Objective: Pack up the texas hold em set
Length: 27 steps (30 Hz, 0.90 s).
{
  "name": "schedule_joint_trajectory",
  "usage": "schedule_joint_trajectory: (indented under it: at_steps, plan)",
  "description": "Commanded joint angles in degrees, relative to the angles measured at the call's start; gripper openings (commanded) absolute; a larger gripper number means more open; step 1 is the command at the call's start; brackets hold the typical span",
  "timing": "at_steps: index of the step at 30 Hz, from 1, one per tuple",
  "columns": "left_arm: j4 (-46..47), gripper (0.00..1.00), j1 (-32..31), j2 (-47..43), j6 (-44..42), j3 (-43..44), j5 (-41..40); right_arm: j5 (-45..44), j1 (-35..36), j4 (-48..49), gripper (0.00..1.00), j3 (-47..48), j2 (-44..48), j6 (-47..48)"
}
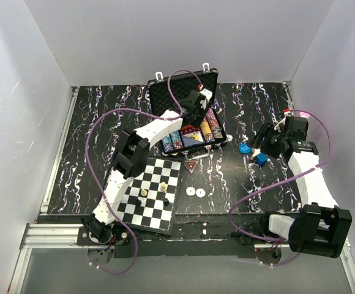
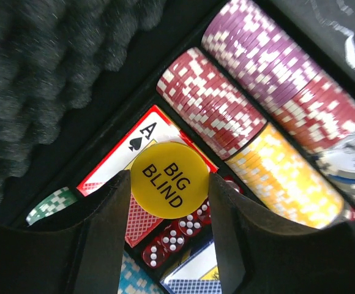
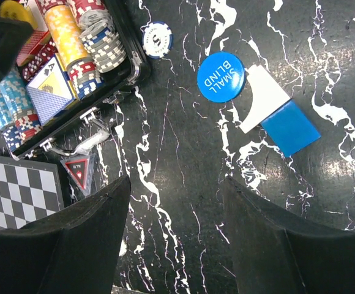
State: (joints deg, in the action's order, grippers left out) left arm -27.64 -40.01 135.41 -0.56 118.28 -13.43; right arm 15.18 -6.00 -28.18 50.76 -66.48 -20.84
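L gripper (image 2: 168,184) is part-closed on the yellow button (image 2: 168,179) marked BIG BLIND. Its fingers (image 2: 107,233) press the button's edge on both sides, w/ the face turned to the wrist cam. It hangs over the open case (image 1: 159,98).

Right under it lies a card deck (image 2: 147,131), ace of spades up. Red dice (image 2: 177,236) show between the fingers, below the button. Out past the R-hand finger run the chip rows (image 2: 214,104) in red, purple & yellow. A few green chips (image 2: 52,205) sit beside the L-hand finger. Foam lining (image 2: 37,79) is ahead & to the left.

R gripper (image 3: 176,184) is part-open w/ nothing in it, over bare worktop (image 3: 177,239).
- Ahead & a bit right: blue button (image 3: 221,76) marked SMALL BLIND, flat on the worktop, just beside a white-and-blue block (image 3: 275,119).
- Ahead & a bit left: a loose chip (image 3: 158,39), just off the case's corner.
- Farther left & ahead: the case itself.
- Near the L-hand finger: a red triangle (image 3: 79,170) by the case's front edge.
- Left of that finger: the chessboard (image 3: 18,193).
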Motion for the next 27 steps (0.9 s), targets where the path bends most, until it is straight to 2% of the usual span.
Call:
schedule_joint_trajectory:
  at_steps: [1,4,8,9,13,14,18,23,27]
  plan:
    - [-0.2,0.20,0.3,0.3,-2.8,3.9,-0.5,1.0,-0.3,1.4,0.69,-0.5,2.1,0.2]
    - [-1.7,0.22,0.8,1.9,-2.9,6.0,-1.1,0.9,-0.2,1.2,0.69,-0.8,2.4,0.2]
    - [-2.5,0.33,0.8,2.2,-2.6,6.1,-1.2,0.8,-0.3,1.2,0.69,-1.1,2.6,0.2]
    - [-2.5,0.39,0.8,2.2,-2.3,5.9,-1.2,0.9,-0.3,1.4,0.69,-1.1,2.5,0.3]
    - [-2.2,0.81,0.7,1.2,-1.6,5.9,-0.6,1.2,-0.2,1.3,0.69,-1.4,2.4,0.4]
    - [-2.1,0.84,0.7,1.0,-1.8,6.0,0.1,1.1,-0.2,1.2,0.69,-1.4,2.5,0.4]
    - [-1.7,0.85,0.5,-1.0,-1.9,6.0,0.2,0.9,-0.2,0.6,0.69,-1.3,3.0,0.5]
    - [5.3,0.83,-1.4,-8.3,-1.4,-2.2,3.2,-0.8,-0.3,-0.4,0.69,-0.8,5.8,0.5]
    - [10.5,0.82,-4.4,-13.7,0.1,-8.8,8.9,-2.5,-0.3,1.0,0.68,-1.4,11.3,-0.1]
